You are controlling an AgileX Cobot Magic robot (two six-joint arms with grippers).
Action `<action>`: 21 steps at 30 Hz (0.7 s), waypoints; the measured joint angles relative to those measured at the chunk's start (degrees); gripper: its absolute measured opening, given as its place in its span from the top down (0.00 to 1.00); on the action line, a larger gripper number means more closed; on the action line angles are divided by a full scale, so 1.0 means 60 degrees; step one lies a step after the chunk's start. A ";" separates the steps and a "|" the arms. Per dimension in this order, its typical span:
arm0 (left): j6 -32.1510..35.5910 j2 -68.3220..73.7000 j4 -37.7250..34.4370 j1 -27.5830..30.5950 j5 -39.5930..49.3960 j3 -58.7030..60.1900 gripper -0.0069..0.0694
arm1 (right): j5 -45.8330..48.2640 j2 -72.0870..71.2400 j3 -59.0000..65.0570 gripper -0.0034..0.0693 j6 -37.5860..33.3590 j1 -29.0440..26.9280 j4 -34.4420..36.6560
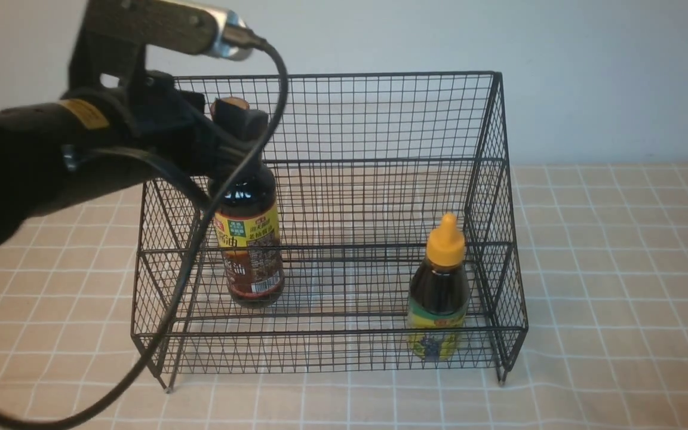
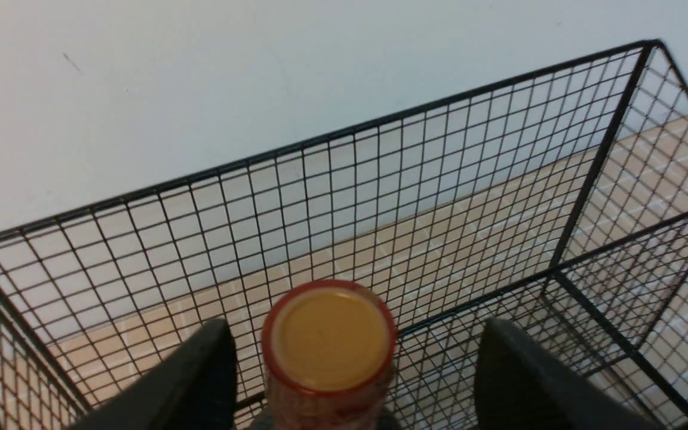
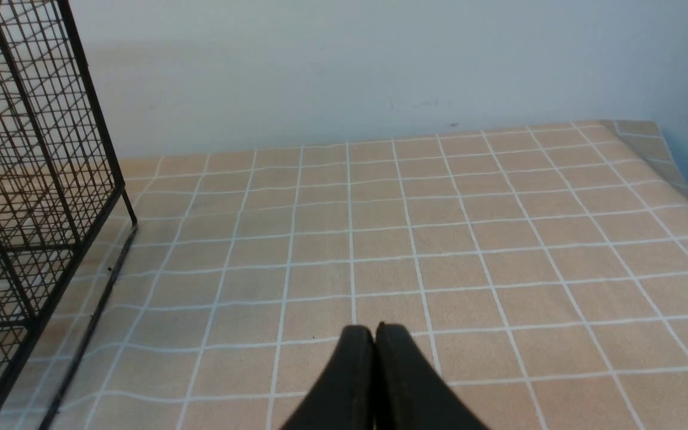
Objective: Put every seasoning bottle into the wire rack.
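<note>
Leftmost, my left claw [image 1: 233, 140] sits released around the cap of the tall dark-liquid bottle with yellow-and-brown label [image 1: 250, 239], its fingers [image 2: 197, 373] apart from it; that bottle stands in the left half of the big black wire-mesh rack [image 1: 344, 119] near the bench's [image 1: 619, 269] back edge. Rightward, the squat orange-capped bottle [image 1: 439, 292] stands in the rack's front right corner. My right claw [image 3: 375, 334] is clenched empty.

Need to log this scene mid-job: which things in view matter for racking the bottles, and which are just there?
Job:
tall bottle, between the open left gripper fingers
squat bottle, in rack
wire rack

Just there:
checked tablecloth
right gripper, shut, empty
</note>
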 joint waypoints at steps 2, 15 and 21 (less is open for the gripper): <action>-0.0100 -0.0351 0.0000 0.0039 0.0421 0.0000 0.30 | 0.0000 0.0000 0.0000 0.97 0.0000 0.0000 0.0000; -0.1871 -0.4800 0.0161 0.1645 0.4795 0.0783 0.91 | 0.0000 0.0000 0.0000 0.97 0.0007 0.0000 0.0000; -0.1954 -0.6923 0.0286 0.1688 0.5104 0.1861 0.92 | 0.0000 0.0000 0.0000 0.97 0.0007 0.0000 0.0000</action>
